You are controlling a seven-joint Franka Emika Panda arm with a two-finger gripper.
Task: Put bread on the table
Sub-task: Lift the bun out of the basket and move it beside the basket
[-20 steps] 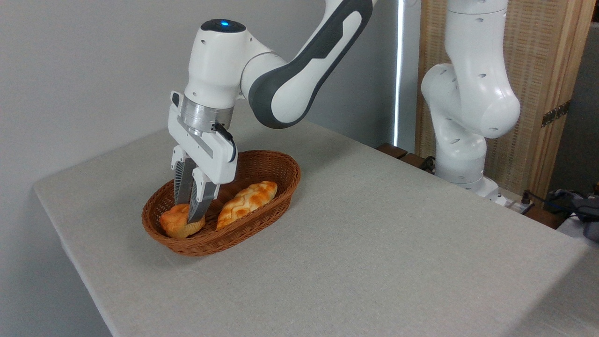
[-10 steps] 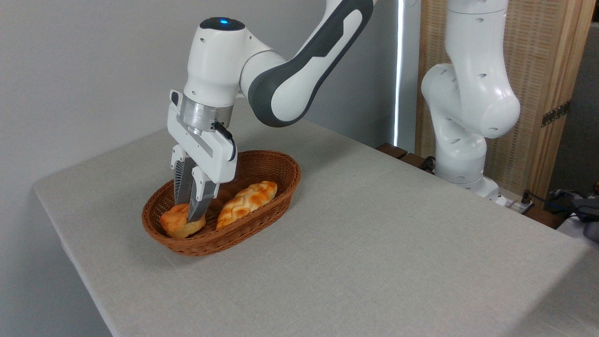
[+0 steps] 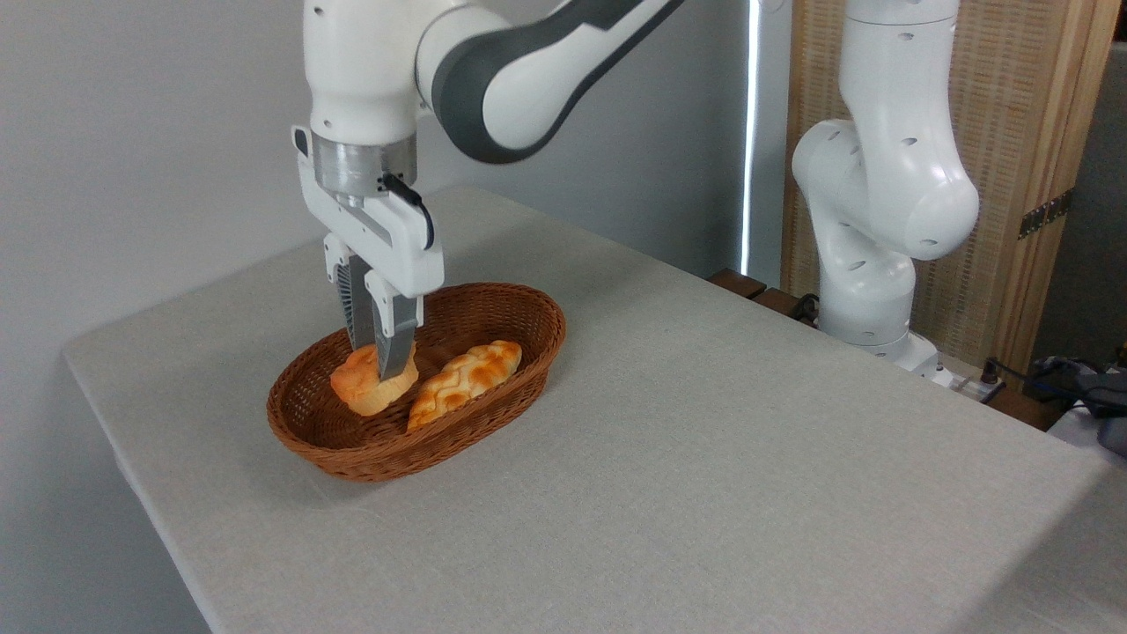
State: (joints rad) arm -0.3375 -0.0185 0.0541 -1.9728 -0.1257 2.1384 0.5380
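While my end effector (image 3: 380,368) is pinched narrowly on the top of the bread (image 3: 368,388), the bun hangs from a small bite near its crown, and that is where I judge the trouble lies. The fingers (image 3: 395,339) grip only the upper folds, so the paler base swings free below them; a quick sideways move could tear the soft top or let the bun rotate out and drop back into the basket (image 3: 519,374). The bread is just above the basket floor, near its left-hand middle, and looks to be close beside the long loaf (image 3: 465,380); I cannot tell whether they touch. If I travel out low, the base could catch the wicker rim and be scraped from my hold, or drag the basket across the table (image 3: 704,458). Clearing the rim fully before heading for bare cloth seems the safer course.

Compared with half a second ago, my wrist has risen and straightened to near vertical, where it leaned before. The bread has come up with it, off the basket's left end and shifted toward the loaf. The loaf and basket lie as they did.
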